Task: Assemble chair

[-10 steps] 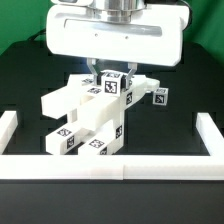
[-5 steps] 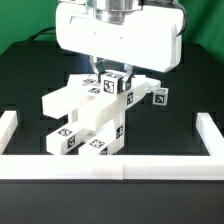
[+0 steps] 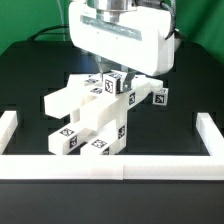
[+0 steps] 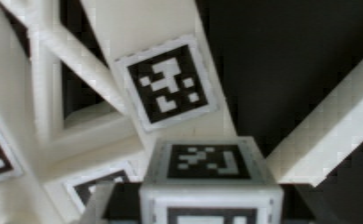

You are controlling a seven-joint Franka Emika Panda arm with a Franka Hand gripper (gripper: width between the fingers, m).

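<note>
Gripper (image 3: 110, 72) hangs directly over the chair (image 3: 88, 118), its fingertips showing below the broad white housing, pinched on the small tagged top block. Over the last second the housing has turned in place. The stack of parts below has shifted slightly. This probably means the arm is holding the top block (image 3: 113, 84), and the assembly looks only partly done.

The chair stands in the middle of the black table (image 3: 25, 85), just behind the low wall (image 3: 110, 168) at the front. It is made of matte white plastic: chunky square bars crossing at angles, blocky ends and flat faces, some with a crisp black-and-white square tag. One side bar (image 3: 155, 95) juts out toward the exterior view's right. Close up in the wrist view, the block's tagged face (image 4: 203, 165) looks smooth with softly rounded edges, and slanted white bars (image 4: 167, 85) lie behind it.
</note>
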